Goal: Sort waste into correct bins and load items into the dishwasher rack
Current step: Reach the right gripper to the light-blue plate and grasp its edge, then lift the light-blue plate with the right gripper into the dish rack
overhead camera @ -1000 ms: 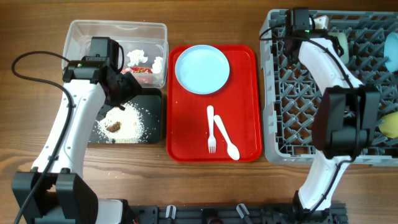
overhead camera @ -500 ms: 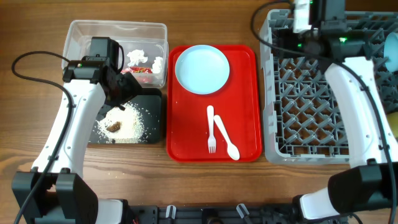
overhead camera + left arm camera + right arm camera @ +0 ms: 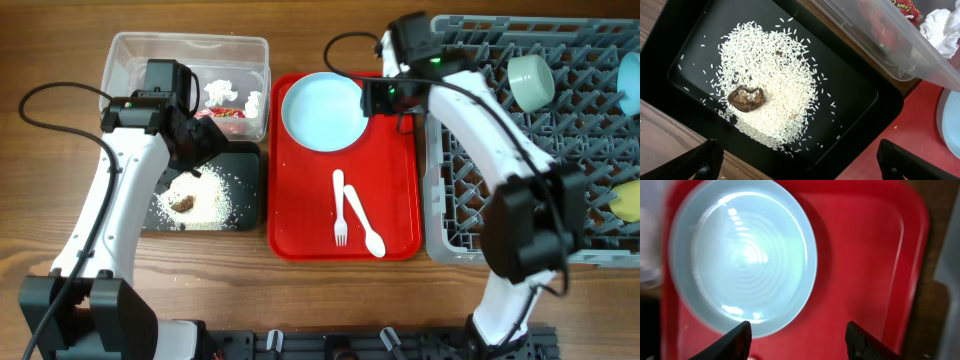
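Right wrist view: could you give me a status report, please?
Left gripper open over black tray. Right gripper open at blue plate rim. Plate on red tray, ungrasped. Nothing blocking.

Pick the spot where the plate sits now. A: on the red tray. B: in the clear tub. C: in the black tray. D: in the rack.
A: the plate lies flat at the far end of the red tray, as both the overhead and right wrist views show.
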Robot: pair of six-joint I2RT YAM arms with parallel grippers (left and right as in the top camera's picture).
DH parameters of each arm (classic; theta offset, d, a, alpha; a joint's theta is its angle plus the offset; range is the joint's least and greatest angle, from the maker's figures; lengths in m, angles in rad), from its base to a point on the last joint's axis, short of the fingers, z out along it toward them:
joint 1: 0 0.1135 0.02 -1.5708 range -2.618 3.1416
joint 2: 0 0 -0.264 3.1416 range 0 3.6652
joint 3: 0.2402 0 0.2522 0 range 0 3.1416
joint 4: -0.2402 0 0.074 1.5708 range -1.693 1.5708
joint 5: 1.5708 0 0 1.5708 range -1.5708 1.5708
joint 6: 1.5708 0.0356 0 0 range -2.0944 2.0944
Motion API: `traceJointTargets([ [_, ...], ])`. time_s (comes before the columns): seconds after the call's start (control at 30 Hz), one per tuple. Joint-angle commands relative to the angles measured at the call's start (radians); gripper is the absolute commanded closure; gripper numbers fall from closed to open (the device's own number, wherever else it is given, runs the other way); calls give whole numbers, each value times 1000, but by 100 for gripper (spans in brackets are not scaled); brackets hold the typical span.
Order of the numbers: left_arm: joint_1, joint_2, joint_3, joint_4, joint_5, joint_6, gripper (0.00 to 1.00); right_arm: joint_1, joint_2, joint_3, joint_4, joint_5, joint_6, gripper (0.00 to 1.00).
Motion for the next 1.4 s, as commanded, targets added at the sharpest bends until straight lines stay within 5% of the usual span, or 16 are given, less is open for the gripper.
traceJointTargets([
  [0.0,6,-11,0,2,-10,-17,0,18,95,3,19,55,129,42],
  [0.33,6,-11,0,2,-10,-17,0,24,192,3,68,80,219,60],
  [0.63,6,-11,0,2,-10,-17,0,24,214,3,60,83,224,96],
  [0.97,6,-11,0,2,-10,-17,0,-22,51,45,45,121,72,96],
  [1.37,6,-11,0,2,-10,-17,0,-117,-348,46,181,726,-289,96],
])
